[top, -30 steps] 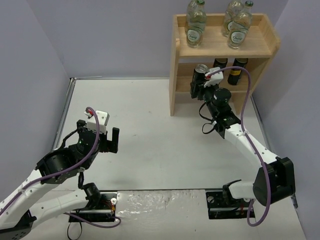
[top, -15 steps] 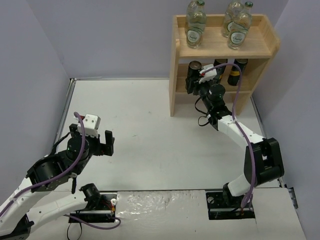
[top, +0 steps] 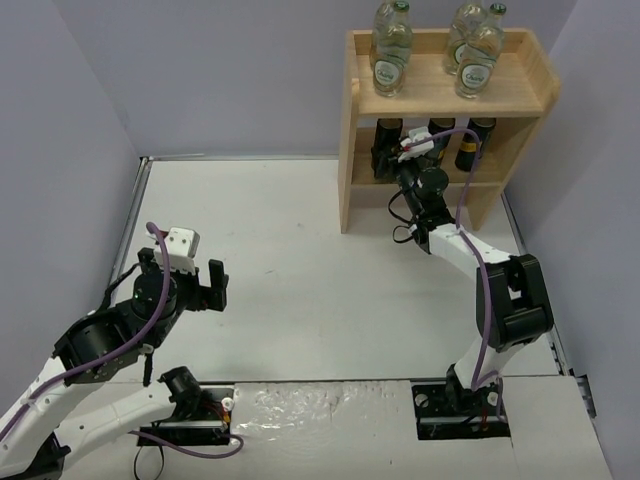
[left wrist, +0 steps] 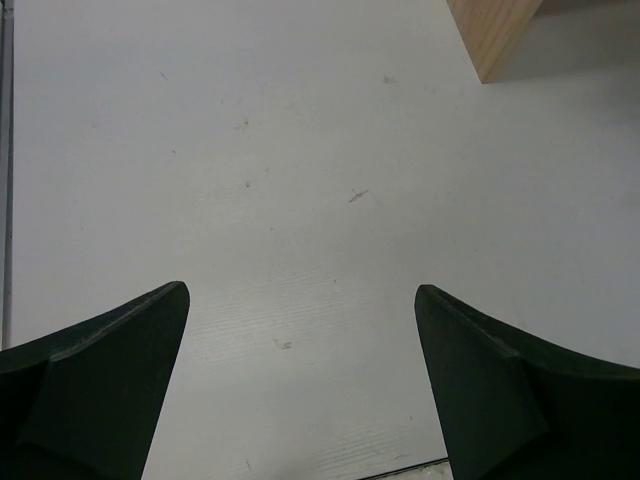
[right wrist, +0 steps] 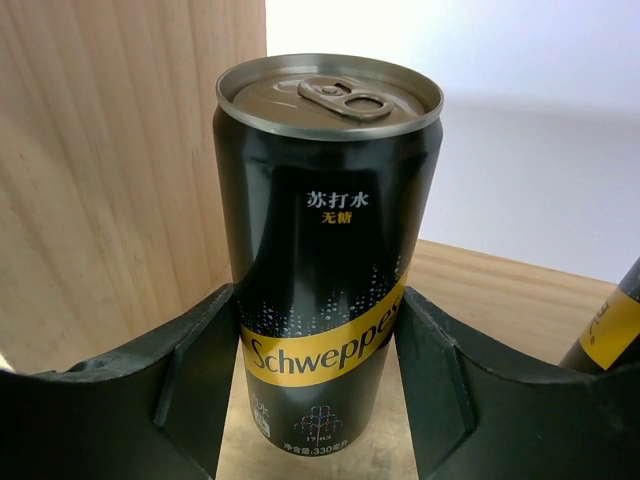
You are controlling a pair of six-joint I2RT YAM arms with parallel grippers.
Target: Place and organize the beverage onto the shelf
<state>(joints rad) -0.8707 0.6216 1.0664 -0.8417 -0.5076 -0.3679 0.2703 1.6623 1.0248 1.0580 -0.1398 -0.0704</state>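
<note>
The wooden shelf [top: 520, 95] stands at the far right. Several clear bottles [top: 391, 50] with pale-green labels stand on its top tier. Two dark cans [top: 470, 145] stand on the lower tier. My right gripper [top: 388, 158] reaches into the lower tier at its left end, shut on a third black Schweppes can [right wrist: 325, 200]. The can is upright, its base at the shelf board [right wrist: 500, 290], next to the side panel [right wrist: 110, 170]. My left gripper [top: 213, 285] is open and empty over the bare table [left wrist: 300, 200].
Another can's edge [right wrist: 615, 325] shows to the right of the held can. The shelf's bottom corner [left wrist: 495, 30] shows far ahead in the left wrist view. Walls close the table at the left, back and right.
My right gripper has carried the can deeper into the lower tier, toward its left end. My left arm drew back toward the near left, then stayed still.
</note>
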